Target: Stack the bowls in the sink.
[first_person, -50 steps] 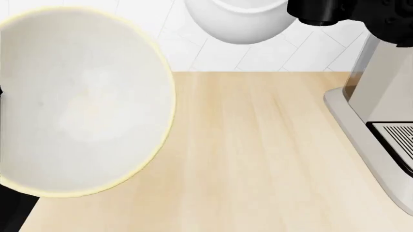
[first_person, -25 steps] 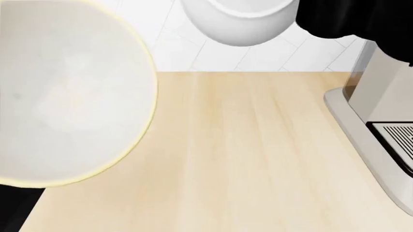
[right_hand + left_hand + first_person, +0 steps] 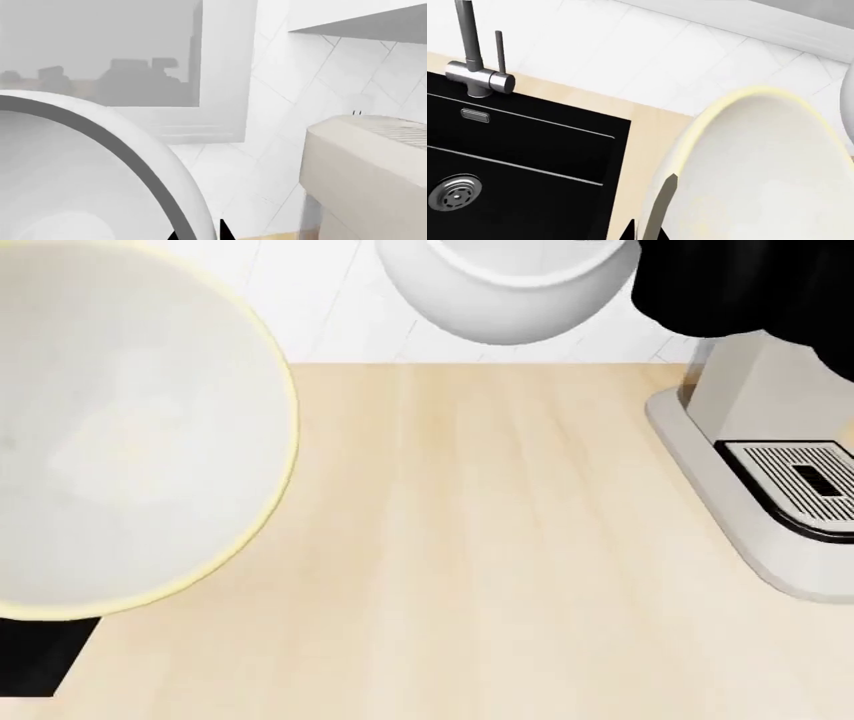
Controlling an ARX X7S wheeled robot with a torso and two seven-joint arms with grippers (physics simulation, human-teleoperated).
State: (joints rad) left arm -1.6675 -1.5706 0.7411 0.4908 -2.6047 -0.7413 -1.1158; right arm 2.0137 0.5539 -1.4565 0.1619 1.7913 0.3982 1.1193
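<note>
We hold the cream-white bowl (image 3: 760,170) on the left end effector (image 3: 650,227), whose one visible finger (image 3: 660,207) lies against the yellowish rim; the bowl hangs in the air over the wooden counter (image 3: 467,540), tilted so its mouth faces the head camera. The plain white bowl (image 3: 501,290) rides on the right end effector (image 3: 197,235), clamped at its rim, high near the tiled wall, tilted with its rounded underside toward us. The sink (image 3: 514,165) lies off to the side of the left-hand bowl, beyond a strip of counter, its drain (image 3: 454,192) and faucet (image 3: 474,55) in the left wrist view. We judge the left arm the nearer one; the coming move is backward, away from the counter, with both bowls still held up. Round bowls have no long axis; only the tilt matters. A coffee machine (image 3: 774,490) stands at the right.
</note>
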